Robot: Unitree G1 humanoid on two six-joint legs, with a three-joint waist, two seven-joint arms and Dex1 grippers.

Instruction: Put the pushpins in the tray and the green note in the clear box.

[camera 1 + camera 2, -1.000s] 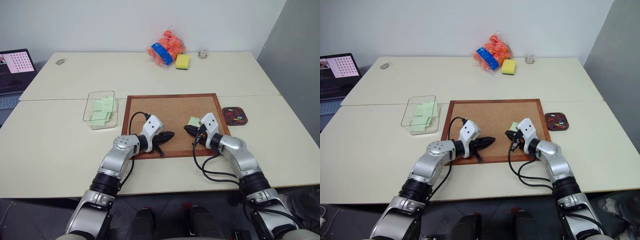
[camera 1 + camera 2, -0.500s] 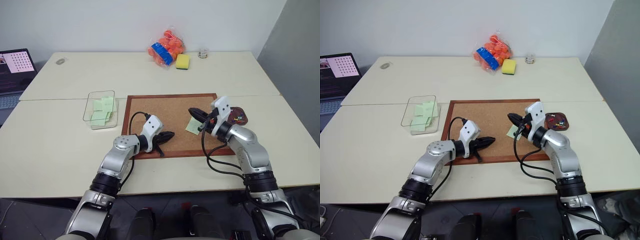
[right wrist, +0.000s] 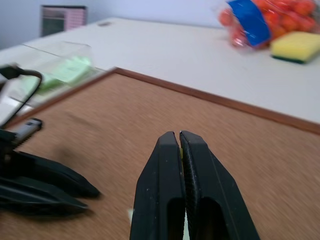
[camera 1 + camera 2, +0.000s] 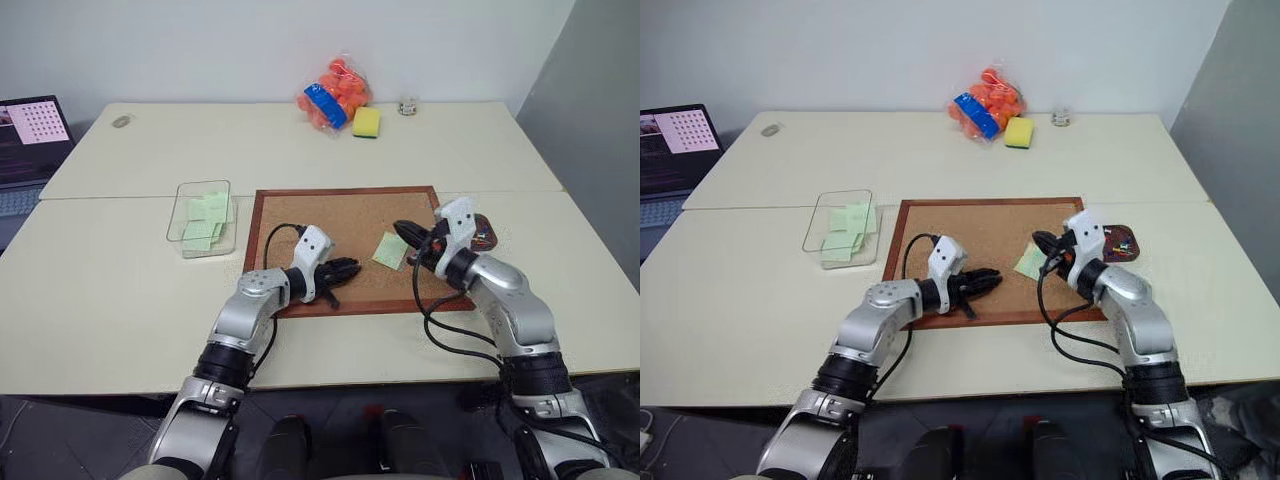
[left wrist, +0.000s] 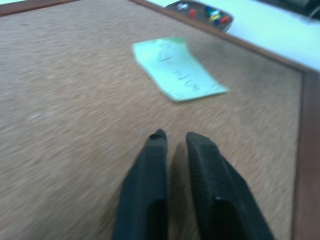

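The green note lies flimsy on the corkboard; pinch its curled edge. Left pincer slightly parted, empty; right pincer clenched.

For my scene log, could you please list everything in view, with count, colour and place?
corkboard: one, brown with wood frame, table centre.
green note: one, pale green, lying on the corkboard's right part.
clear box: one, transparent, left of the corkboard, green notes inside.
tray: one, dark brown, right of the corkboard, pushpins inside.
bag of orange balls: one, far table edge.
sponge: one, yellow, beside the bag.
laptop: one, far left.
left gripper: jaws slightly apart, over the corkboard.
right gripper: jaws shut, above the note.
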